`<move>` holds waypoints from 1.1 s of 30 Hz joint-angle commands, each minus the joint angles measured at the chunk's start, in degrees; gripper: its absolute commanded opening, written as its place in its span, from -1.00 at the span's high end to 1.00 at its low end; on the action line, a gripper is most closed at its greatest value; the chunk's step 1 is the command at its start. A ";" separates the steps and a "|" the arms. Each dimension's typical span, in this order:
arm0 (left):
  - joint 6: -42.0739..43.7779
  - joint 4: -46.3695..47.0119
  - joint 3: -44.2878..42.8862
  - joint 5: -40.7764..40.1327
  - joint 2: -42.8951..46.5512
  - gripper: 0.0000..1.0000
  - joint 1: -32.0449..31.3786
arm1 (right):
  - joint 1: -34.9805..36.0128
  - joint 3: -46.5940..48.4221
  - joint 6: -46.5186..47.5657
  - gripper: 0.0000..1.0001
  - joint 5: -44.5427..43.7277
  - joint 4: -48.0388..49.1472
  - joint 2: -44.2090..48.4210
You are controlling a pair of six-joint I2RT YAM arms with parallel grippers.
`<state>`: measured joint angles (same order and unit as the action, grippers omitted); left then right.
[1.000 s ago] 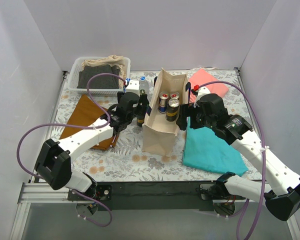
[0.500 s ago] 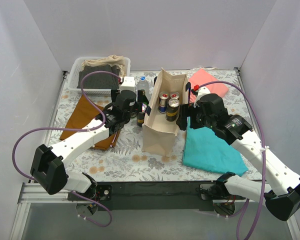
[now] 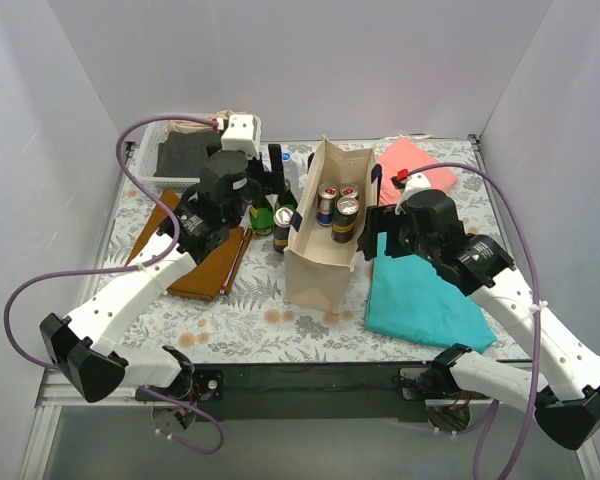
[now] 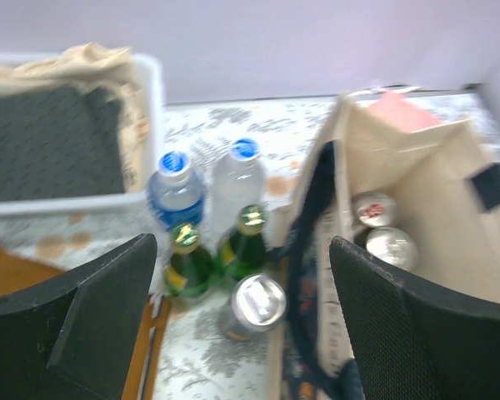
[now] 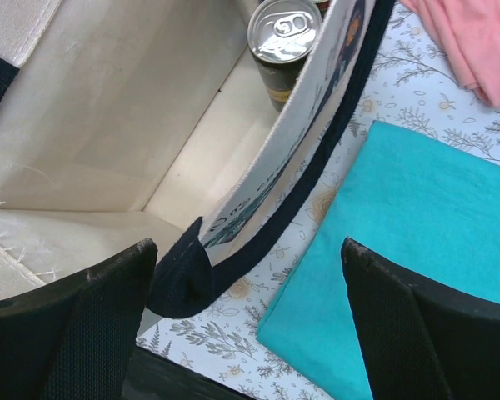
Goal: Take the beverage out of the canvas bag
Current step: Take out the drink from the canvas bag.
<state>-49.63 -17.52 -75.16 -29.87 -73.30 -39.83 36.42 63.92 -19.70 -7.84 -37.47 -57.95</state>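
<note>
The beige canvas bag (image 3: 315, 270) with navy handles stands open mid-table, also in the left wrist view (image 4: 400, 192) and the right wrist view (image 5: 108, 108). Three cans stand inside at its far end; the nearest can (image 3: 346, 218) (image 5: 285, 37) has a silver top. My left gripper (image 3: 270, 182) (image 4: 242, 333) is open and empty, raised above a can (image 3: 282, 230) (image 4: 257, 304) standing just left of the bag. My right gripper (image 3: 375, 232) (image 5: 250, 325) is open, its jaws standing either side of the bag's right wall and navy handle (image 5: 317, 167), touching neither.
Two green bottles (image 4: 186, 258) (image 4: 248, 242) and two clear water bottles (image 4: 173, 192) stand left of the bag. A white basket (image 3: 150, 150) with cloths is back left. A brown cloth (image 3: 195, 265), a teal cloth (image 3: 420, 300) and a pink cloth (image 3: 410, 160) lie flat.
My left gripper has let go of the can beside the bag and risen nearly straight up. The right arm has barely moved.
</note>
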 commanded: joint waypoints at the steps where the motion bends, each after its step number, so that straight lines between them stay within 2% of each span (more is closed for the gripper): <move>1: 0.41 -4.36 -8.15 17.51 -1.22 -0.66 0.11 | -0.13 -0.72 -2.44 -0.93 -6.30 2.05 3.37; 4: 0.93 -8.22 -15.62 28.76 -6.06 -0.66 0.02 | -0.13 -1.34 -2.97 -0.94 -7.63 2.05 4.08; 8: 1.81 -11.31 -22.92 38.72 -11.94 -0.66 0.02 | -0.21 -1.69 -3.15 -0.94 -7.11 2.05 3.38; 11: 2.25 -12.19 -25.74 42.86 -15.38 -0.66 0.02 | -0.13 -1.78 -3.15 -0.94 -6.84 1.97 2.94; 16: 2.08 -16.49 -29.78 46.12 -21.78 -0.65 0.02 | -0.21 -1.87 -3.15 -0.93 -7.81 1.79 3.46; 18: 1.12 -18.33 -30.93 45.78 -23.46 -0.56 0.02 | -0.21 -1.87 -3.15 -0.93 -8.42 1.44 4.16; 27: 0.14 -19.75 -31.54 51.92 -29.53 -0.58 -0.07 | -0.30 -2.13 -3.06 -0.95 -9.48 1.09 4.96; 33: -0.29 -19.75 -32.24 49.91 -32.42 -0.61 -0.24 | -0.21 -2.22 -3.23 -0.95 -9.13 1.17 4.69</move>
<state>-49.52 -36.25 -104.44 19.64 -104.75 -39.88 36.38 62.02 -22.55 -15.92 -37.12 -53.71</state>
